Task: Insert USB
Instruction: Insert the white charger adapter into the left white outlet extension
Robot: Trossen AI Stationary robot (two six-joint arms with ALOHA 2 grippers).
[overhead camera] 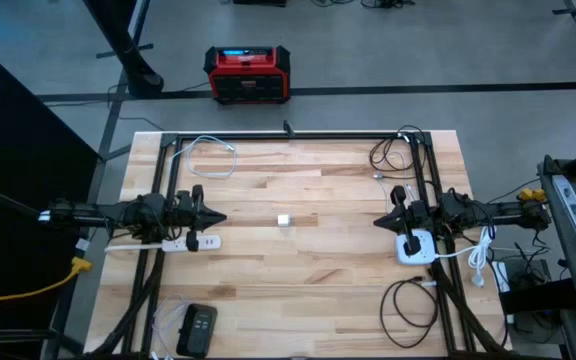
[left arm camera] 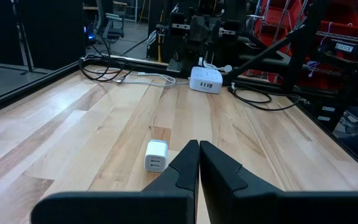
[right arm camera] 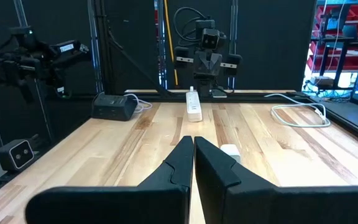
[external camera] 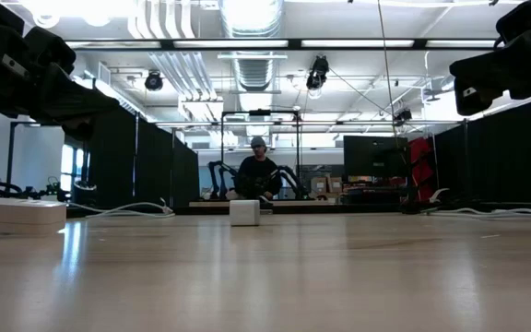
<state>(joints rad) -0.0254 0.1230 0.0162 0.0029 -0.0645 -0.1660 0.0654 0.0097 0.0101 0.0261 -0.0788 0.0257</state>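
My left hand [overhead camera: 216, 217] at nine o'clock and right hand [overhead camera: 380, 221] at three o'clock are both closed and empty, because the white USB charger [overhead camera: 283, 220] lies untouched at the worktop [overhead camera: 298, 280] centre between them.

White charger cube [right arm camera: 230, 151]: partly hidden behind the right gripper [right arm camera: 193, 144] fingers, lower centre of the right wrist view; its ports can't be seen there.
Same cube, high view: just a tiny pale speck at frame centre, ports too small to tell.
Left gripper [external camera: 109, 103]: cut off by the upper left edge of the low view.
Person [external camera: 257, 171]: far off at centre of the low view, too small to make out.
Black device [overhead camera: 198, 330]: lower left of the high view, too small to tell what it is.
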